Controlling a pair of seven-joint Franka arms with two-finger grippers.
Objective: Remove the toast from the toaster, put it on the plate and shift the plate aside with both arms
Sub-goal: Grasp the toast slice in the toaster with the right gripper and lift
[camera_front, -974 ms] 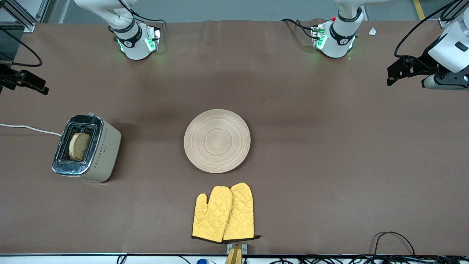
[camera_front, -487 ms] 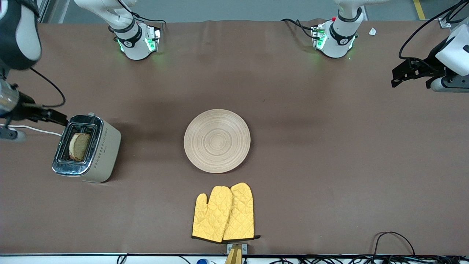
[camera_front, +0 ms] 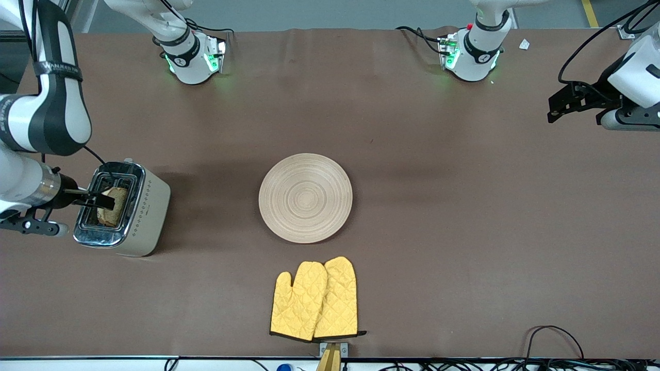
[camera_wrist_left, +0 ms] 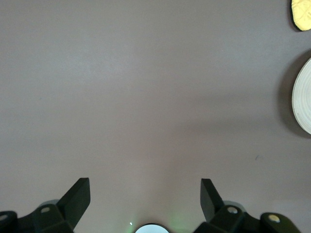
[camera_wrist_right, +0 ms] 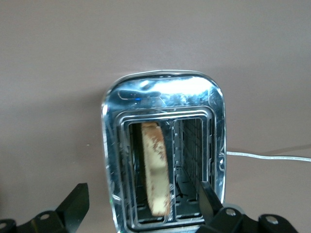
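The toast [camera_front: 116, 204] stands upright in one slot of the toaster [camera_front: 147, 214]; the right wrist view shows it too [camera_wrist_right: 154, 165]. My right gripper [camera_front: 105, 200] is open and hovers over the toaster's top; its jaws straddle the slots in the right wrist view [camera_wrist_right: 143, 201] and do not touch the toast. The round pale wooden plate [camera_front: 305, 198] lies bare at the table's middle; its rim shows in the left wrist view [camera_wrist_left: 303, 97]. My left gripper [camera_front: 557, 105] is open and empty, up over the left arm's end of the table [camera_wrist_left: 145, 196].
Two yellow oven mitts [camera_front: 315, 300] lie nearer the front camera than the plate; a mitt tip shows in the left wrist view [camera_wrist_left: 302, 12]. The toaster's white cord [camera_front: 36, 179] runs toward the right arm's table edge. Cables [camera_front: 554, 340] lie along the front edge.
My right arm has swung in from the table's edge and brought its gripper over the toaster's slots. The left gripper has barely shifted. The plate, toast and mitts have not moved.
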